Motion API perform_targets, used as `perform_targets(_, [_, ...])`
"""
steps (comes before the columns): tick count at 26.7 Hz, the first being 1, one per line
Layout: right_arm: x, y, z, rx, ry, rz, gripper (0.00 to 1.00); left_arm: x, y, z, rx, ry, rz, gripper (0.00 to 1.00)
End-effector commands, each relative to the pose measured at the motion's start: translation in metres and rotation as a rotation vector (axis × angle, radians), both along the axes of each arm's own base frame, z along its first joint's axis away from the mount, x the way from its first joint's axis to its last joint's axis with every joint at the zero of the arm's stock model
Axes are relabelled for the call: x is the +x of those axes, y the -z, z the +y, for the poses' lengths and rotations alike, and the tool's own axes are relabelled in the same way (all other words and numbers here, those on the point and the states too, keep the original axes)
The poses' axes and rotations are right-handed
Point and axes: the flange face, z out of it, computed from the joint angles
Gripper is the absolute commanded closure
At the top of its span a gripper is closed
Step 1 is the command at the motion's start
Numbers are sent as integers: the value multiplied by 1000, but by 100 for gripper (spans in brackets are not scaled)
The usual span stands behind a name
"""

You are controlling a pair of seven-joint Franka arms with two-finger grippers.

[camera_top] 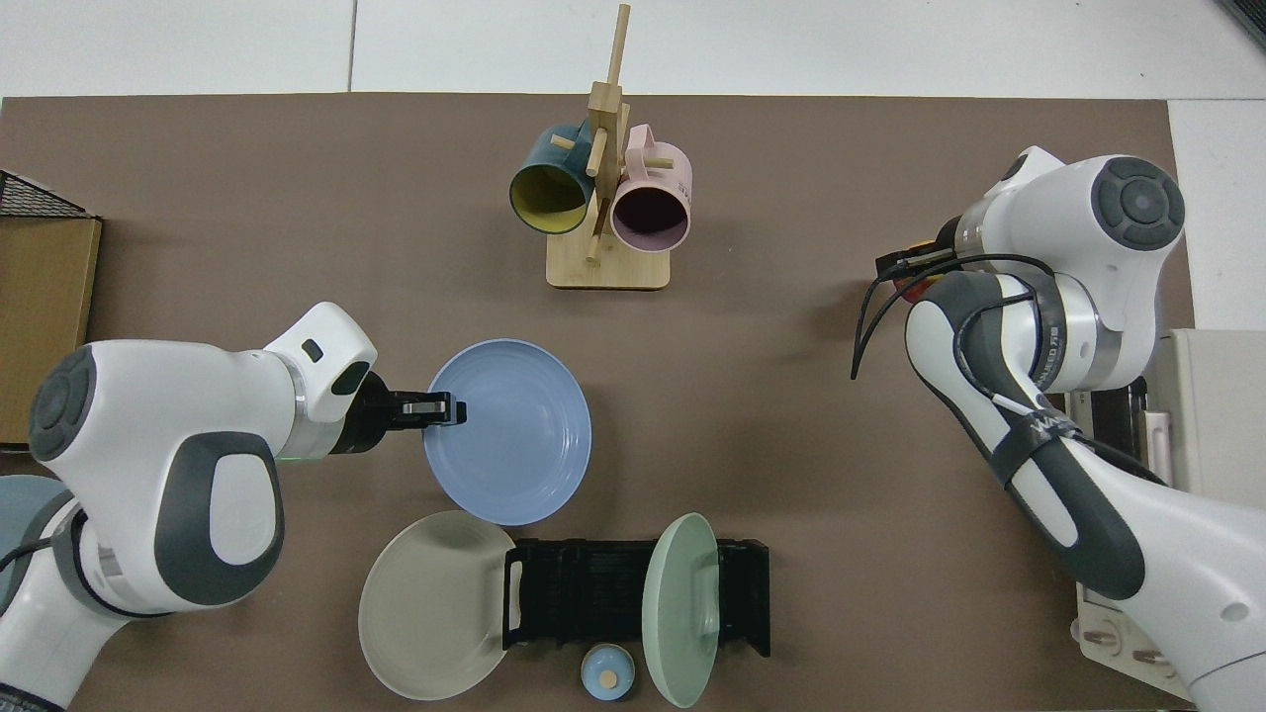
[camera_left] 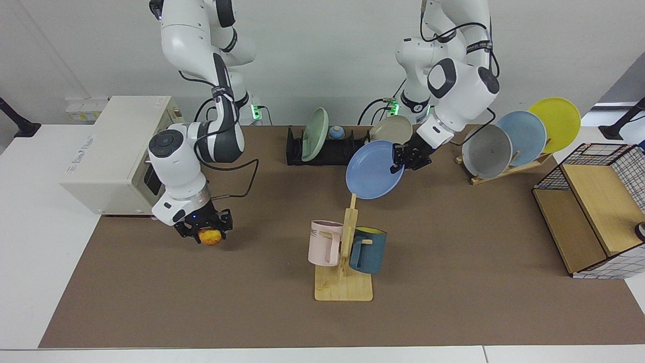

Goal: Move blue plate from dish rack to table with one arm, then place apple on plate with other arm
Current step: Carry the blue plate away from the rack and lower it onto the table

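Left hand (camera_left: 407, 157) gripped the blue plate (camera_left: 373, 170) by its rim, fingers closed on the edge, and held it in the air, clear of the rack (camera_left: 327, 151) and above the worktop (camera_left: 453, 237), between the rack and the mug stand (camera_left: 345, 262). From above, the plate (camera_top: 509, 432) lay nearly flat. Right hand (camera_left: 204, 233) was clamped on the apple (camera_left: 210, 236), lifted just off the mat near the toaster oven (camera_left: 113, 151). A green plate (camera_left: 315, 134) stood in the rack; a beige plate (camera_top: 430, 605) leaned at its end.
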Motion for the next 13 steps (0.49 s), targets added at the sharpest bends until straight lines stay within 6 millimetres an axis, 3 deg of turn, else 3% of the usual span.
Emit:
perform_targets(1, [-3,-7,1,-3,-33,7,100,34,42,4,-67,36,10,100])
perform_targets(8, [-6,-3,6,-2,-39,20,100,43,71,-20,-59,42,-13,100])
perform_targets(13, [-6,-2,2,-4,-37,21,100,44,68,-38,-63,46,-48,100])
